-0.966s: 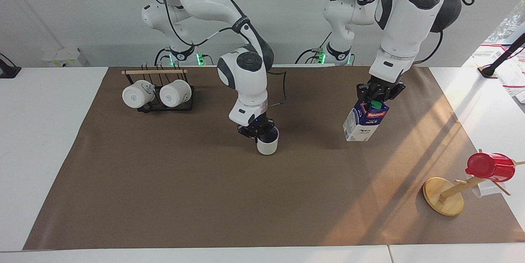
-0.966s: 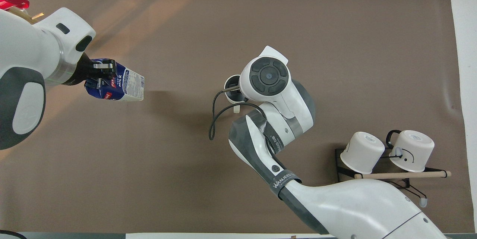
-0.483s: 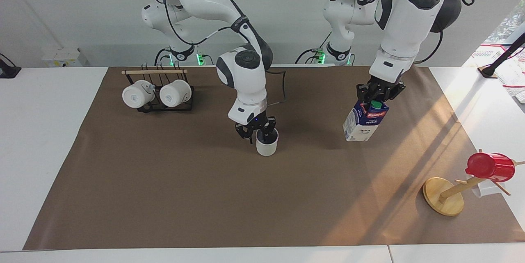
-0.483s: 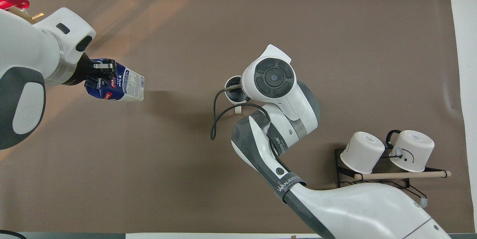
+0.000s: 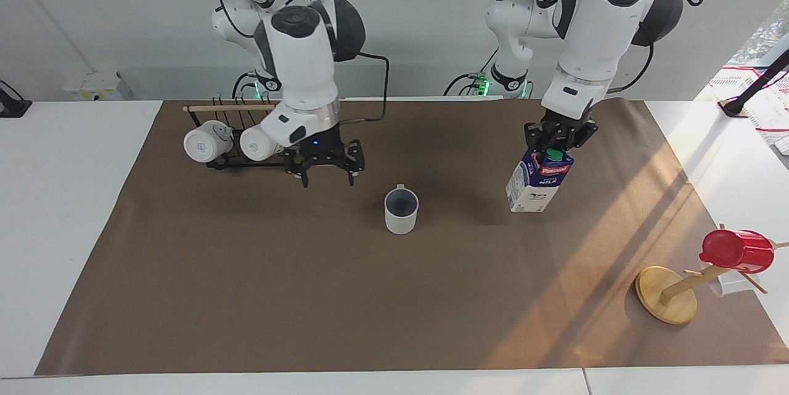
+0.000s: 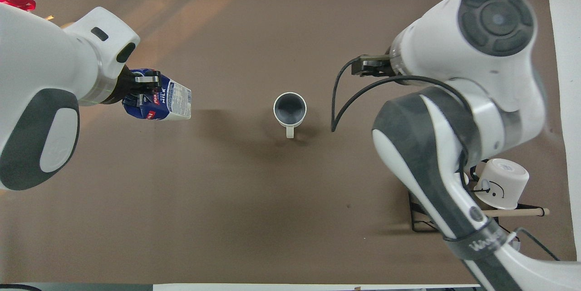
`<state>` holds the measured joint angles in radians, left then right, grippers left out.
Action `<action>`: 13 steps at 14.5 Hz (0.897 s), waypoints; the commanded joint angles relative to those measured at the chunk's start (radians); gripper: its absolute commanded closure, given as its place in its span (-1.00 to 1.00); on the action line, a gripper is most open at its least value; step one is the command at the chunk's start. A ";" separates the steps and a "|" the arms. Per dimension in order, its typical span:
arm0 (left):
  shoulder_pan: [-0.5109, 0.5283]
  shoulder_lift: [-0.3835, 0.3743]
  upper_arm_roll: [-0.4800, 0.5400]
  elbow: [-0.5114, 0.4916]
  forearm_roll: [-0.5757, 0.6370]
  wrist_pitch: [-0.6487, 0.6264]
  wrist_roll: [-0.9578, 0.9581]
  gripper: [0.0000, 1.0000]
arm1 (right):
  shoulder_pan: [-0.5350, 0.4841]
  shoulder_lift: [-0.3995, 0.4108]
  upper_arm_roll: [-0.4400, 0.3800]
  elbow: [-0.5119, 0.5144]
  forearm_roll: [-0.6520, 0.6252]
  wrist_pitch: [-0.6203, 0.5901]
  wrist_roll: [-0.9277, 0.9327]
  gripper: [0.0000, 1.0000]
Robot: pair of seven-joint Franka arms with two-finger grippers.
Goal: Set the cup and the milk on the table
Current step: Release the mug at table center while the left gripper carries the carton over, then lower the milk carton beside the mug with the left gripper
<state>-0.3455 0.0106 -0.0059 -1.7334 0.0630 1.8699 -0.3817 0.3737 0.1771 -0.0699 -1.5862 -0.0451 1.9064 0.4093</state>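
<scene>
The cup (image 5: 401, 211) is seen upright on the brown paper sheet of the worktop (image 5: 308, 296), at the centre of the facing frame, touched by nothing; in the overhead frame its handle points toward the bottom edge. The right gripper (image 5: 325, 172) is held in the air at the centre-left of the facing frame, well apart from the cup, with its fingers (image 5: 304, 177) spread and nothing between them. The milk (image 5: 535, 180) is found at the centre-right of the facing frame, tilted, its gabled top clenched by the fingers of the left gripper (image 5: 555, 142); its base is clear of the paper. Two white mugs (image 5: 203, 144) are hung on a black rack (image 5: 246, 161) at the upper left of that frame, and a red cup (image 5: 736, 251) is carried on a wooden stand (image 5: 666, 294) at its lower right.
</scene>
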 commanded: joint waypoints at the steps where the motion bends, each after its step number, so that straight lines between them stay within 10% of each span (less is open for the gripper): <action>1: -0.084 0.063 0.007 0.067 0.046 -0.006 -0.129 1.00 | -0.103 -0.036 0.005 0.037 -0.018 -0.090 -0.055 -1.00; 13: -0.270 0.209 0.004 0.065 0.089 0.123 -0.373 1.00 | -0.326 -0.199 0.018 0.025 -0.002 -0.388 -0.224 -1.00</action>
<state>-0.5977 0.2275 -0.0111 -1.6342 0.1249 1.9477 -0.7326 0.0472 -0.0124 -0.0700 -1.5464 -0.0468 1.5271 0.1559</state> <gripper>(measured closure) 0.621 0.000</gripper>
